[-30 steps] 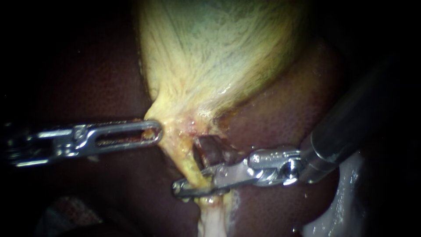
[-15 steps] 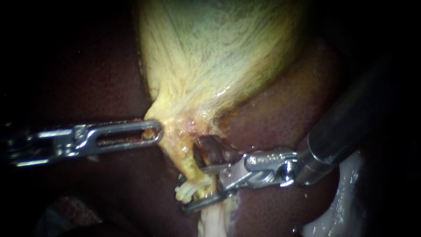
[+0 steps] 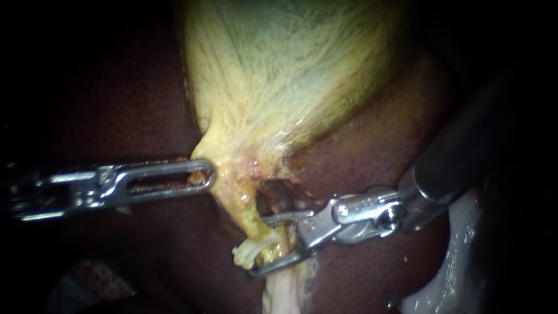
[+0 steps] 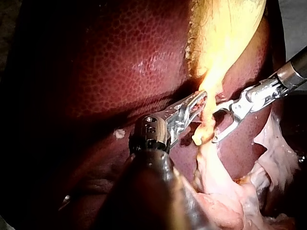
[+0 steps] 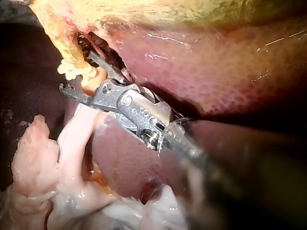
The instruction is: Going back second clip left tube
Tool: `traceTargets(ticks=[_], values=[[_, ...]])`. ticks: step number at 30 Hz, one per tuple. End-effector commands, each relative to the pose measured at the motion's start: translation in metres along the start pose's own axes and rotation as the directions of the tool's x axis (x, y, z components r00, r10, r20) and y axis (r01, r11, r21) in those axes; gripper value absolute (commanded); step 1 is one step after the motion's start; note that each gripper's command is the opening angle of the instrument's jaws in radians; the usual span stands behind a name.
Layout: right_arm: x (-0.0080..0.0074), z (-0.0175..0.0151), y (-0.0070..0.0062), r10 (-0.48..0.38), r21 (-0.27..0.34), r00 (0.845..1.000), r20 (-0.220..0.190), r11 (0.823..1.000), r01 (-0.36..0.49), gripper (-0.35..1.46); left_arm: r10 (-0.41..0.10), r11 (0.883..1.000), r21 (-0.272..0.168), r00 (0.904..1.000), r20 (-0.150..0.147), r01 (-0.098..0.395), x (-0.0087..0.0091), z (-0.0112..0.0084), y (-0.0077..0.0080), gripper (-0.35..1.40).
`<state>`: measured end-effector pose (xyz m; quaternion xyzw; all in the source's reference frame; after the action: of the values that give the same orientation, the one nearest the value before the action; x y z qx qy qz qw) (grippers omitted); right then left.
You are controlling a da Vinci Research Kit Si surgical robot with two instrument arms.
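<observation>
Jaws of R instrument point(image 3: 260, 245) agape round tube point(image 3: 247, 212), L instrument point(image 3: 204, 175) jaws clamped on gallbladder point(image 3: 279, 75)

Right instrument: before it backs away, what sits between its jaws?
The right instrument has open jaws straddling the yellowish tube, with a pale clip beside them. What lies under the lower jaw is covered.

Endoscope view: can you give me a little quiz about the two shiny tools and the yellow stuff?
1. True or false: the right instrument has shut jaws.
2. What does the left instrument grip? A a needle; B the gallbladder; C a thread.
3. Fill in: the pale clip sits on the ____.
Key: 1 false, a gap shows between the jaws; 2 B; 3 tube.
</observation>
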<state>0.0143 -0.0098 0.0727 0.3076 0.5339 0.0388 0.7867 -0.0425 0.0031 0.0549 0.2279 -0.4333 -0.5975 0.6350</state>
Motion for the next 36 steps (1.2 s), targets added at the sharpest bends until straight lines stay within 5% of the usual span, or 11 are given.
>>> traceTargets(ticks=[1, 18, 36], values=[[0.0001, -0.0004, -0.0001, 0.001, 0.0, 1.0, -0.001, 1.0, -0.001, 0.6, 0.001, 1.0, 0.0, 1.0, 0.001, -0.001, 0.0, 0.0, 0.0, -0.35], [0.003, -0.0093, -0.0013, -0.057, -0.047, 0.998, -0.006, 0.997, 0.056, 0.6, 0.003, 1.0, 0.001, 1.0, 0.0, -0.003, 0.0004, 0.0005, 0.0004, -0.35], [0.0057, -0.0159, -0.002, -0.206, -0.109, 0.978, 0.025, 0.972, 0.208, 0.6, 0.004, 1.0, 0.0, 1.0, 0.002, -0.004, 0.0004, 0.0013, 0.001, -0.35]])
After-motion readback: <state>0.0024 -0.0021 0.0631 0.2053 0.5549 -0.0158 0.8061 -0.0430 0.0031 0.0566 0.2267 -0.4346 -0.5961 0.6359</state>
